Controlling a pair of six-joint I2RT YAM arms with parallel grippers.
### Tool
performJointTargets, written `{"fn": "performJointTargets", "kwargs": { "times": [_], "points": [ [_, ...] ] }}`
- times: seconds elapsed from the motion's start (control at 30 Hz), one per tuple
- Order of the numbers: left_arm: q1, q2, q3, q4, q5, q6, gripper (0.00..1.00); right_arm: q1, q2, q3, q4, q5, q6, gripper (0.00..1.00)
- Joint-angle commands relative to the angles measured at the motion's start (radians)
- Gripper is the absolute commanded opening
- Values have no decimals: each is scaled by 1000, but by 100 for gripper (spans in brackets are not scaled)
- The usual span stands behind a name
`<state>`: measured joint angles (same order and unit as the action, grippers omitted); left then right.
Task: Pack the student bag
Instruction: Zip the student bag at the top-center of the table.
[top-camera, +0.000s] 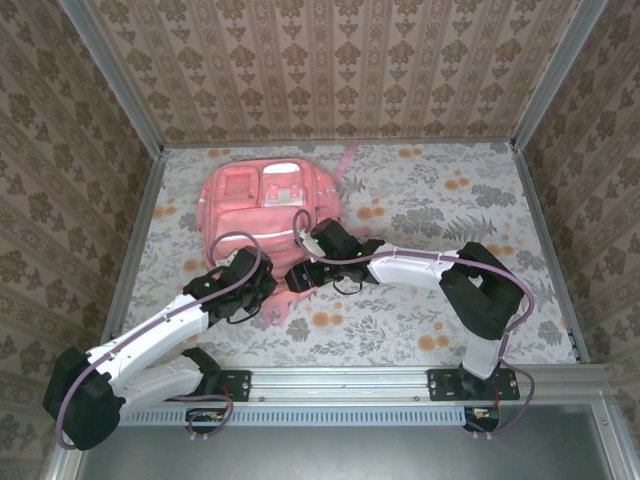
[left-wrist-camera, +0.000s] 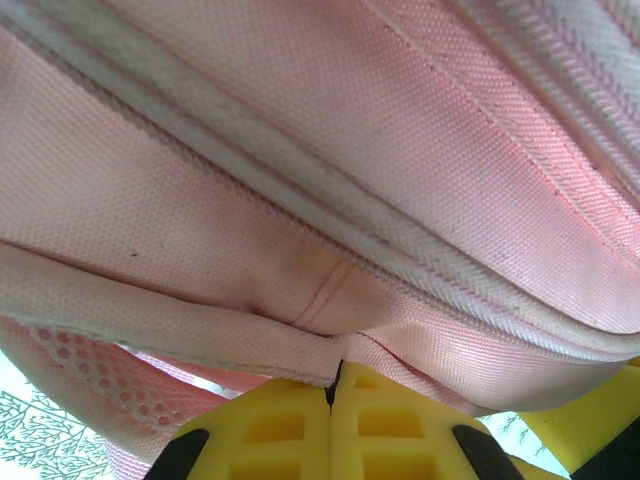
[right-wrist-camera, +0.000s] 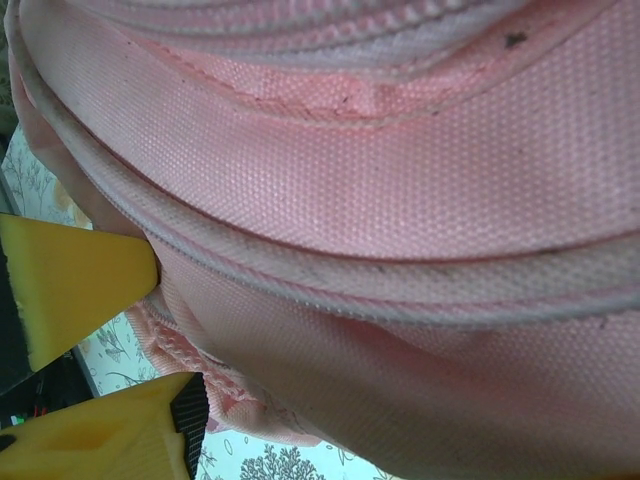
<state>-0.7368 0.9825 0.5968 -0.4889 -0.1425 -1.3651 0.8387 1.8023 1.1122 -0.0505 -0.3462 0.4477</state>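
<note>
Lying flat on the desk (top-camera: 450, 300), far left of centre, front pockets up: student bag (top-camera: 265, 195). At its near edge the left hand (left-wrist-camera: 332, 400) is pressed together, pinching a fabric seam; the right hand (right-wrist-camera: 170, 325) is spread against the pink fabric.

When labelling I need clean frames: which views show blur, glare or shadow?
Top view: sharp, evenly lit, pale sheen on the far part of the bag. Left wrist: weave crisp, upper right corner soft. Right wrist: weave crisp centrally, lower fabric shadowed.
</note>
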Motion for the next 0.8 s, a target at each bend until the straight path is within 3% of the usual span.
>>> {"fn": "performJointTargets", "kwargs": {
  "times": [0.0,0.27,0.77],
  "points": [
    [2,2,43,-9,7,32,0,-3,9,50,27,44,-20,67],
    [1,-31,17,-10,12,30,0,-43,18,130,-11,-9,-56,68],
    [4,-12,28,12,17,29,0,-29,76,7,121,-114,48,74]
  ]
}}
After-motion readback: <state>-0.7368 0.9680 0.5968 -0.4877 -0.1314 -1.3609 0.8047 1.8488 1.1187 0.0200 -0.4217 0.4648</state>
